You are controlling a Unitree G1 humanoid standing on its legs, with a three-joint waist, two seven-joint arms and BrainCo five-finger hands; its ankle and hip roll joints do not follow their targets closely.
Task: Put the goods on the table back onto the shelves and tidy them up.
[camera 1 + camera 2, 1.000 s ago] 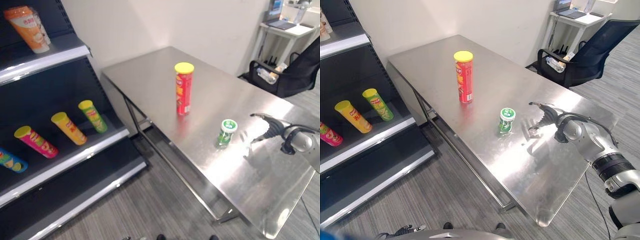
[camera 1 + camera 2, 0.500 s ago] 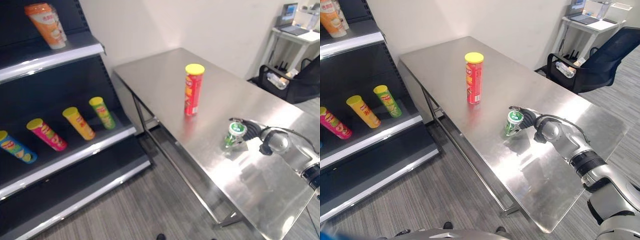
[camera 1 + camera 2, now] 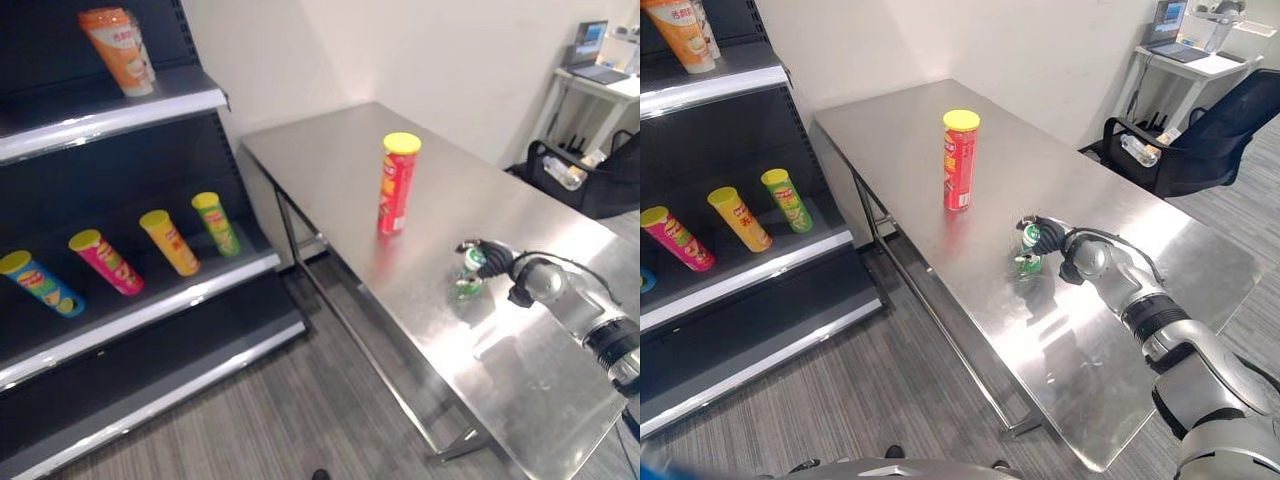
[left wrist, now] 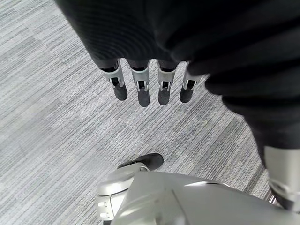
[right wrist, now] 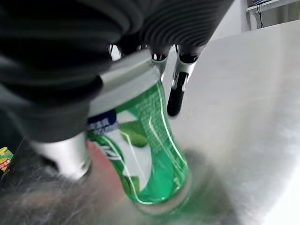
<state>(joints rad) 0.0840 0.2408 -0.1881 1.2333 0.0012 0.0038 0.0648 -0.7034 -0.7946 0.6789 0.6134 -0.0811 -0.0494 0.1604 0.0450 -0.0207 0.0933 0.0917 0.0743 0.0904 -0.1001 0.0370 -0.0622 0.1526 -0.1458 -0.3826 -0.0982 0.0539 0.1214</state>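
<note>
Right hand [image 3: 1052, 236] is wrapped round the green can [image 5: 140, 154], which stands tilted on the desk [image 3: 1080, 330] near its front edge; in the right wrist view the thumb [image 5: 63, 152] is seen against one side of the can and the fingers [image 5: 176, 96] reach past the other. A red tube [image 3: 959, 160] with a yellow lid stands upright farther back on the desk, well apart from the can. Left hand [image 4: 150, 86] is held over the grey floor [image 4: 42, 122] with its fingers straight and nothing in it. On the shelf [image 3: 150, 300] beside the desk four tubes stand in a row: blue [image 3: 38, 283], pink [image 3: 103, 263], yellow [image 3: 168, 241] and green [image 3: 215, 222]. An orange pack [image 3: 118, 50] stands on the shelf above.
</note>
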